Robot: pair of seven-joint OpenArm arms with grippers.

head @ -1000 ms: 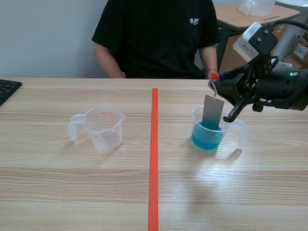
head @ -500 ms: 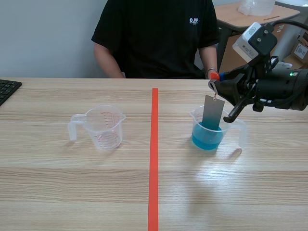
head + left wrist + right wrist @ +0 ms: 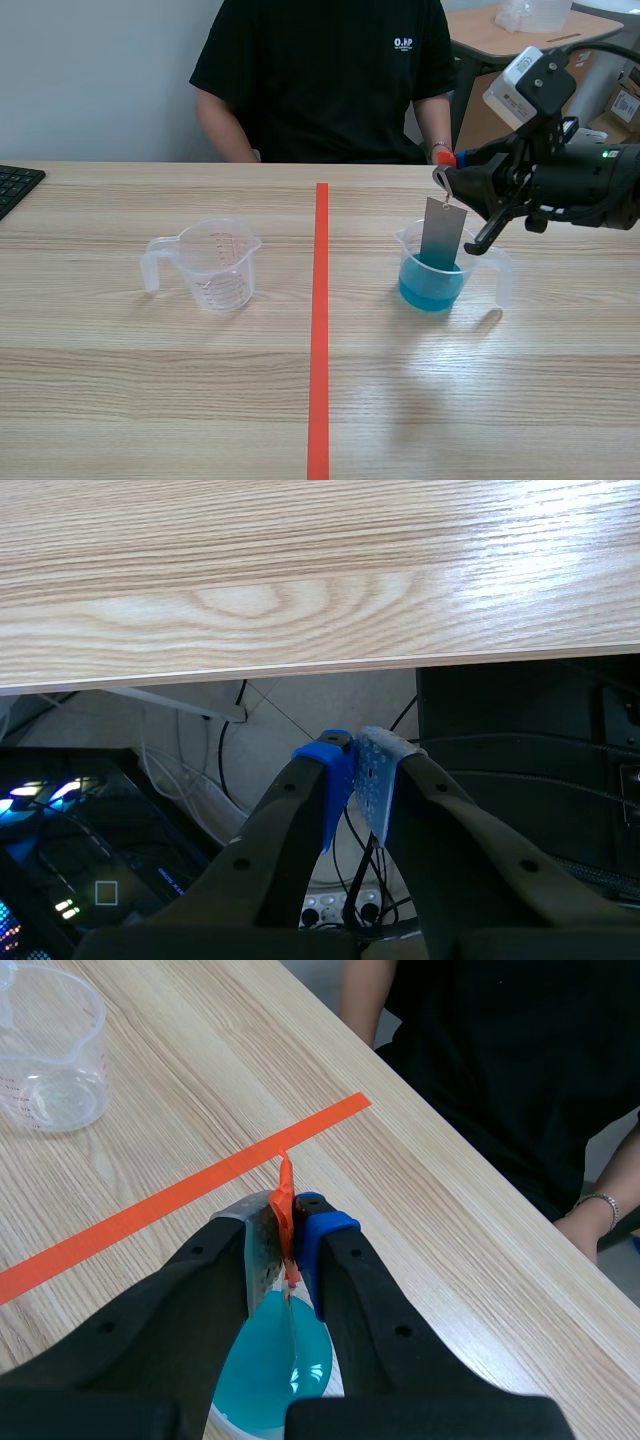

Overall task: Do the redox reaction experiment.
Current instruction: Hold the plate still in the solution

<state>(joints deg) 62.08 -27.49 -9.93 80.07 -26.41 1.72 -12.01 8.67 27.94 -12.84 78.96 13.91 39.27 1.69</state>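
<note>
A grey metal strip [image 3: 441,232] hangs upright by an orange-red tag [image 3: 285,1200], its lower end dipped in blue liquid [image 3: 272,1362] inside a clear measuring cup [image 3: 432,278] right of the tape line. My right gripper [image 3: 447,172] is directly above that cup, shut on the tag [image 3: 445,159]. Left of the line stands an empty clear measuring cup [image 3: 215,262], also in the right wrist view [image 3: 45,1050]. My left gripper [image 3: 356,770] is shut on nothing, hanging just beyond the table's edge [image 3: 320,665] and out of the scene view.
A person in a black shirt [image 3: 320,80] sits across the table, one wrist [image 3: 596,1204] resting near the far edge behind my right gripper. A keyboard corner [image 3: 15,185] lies at the far left. Cables and equipment sit on the floor under my left gripper.
</note>
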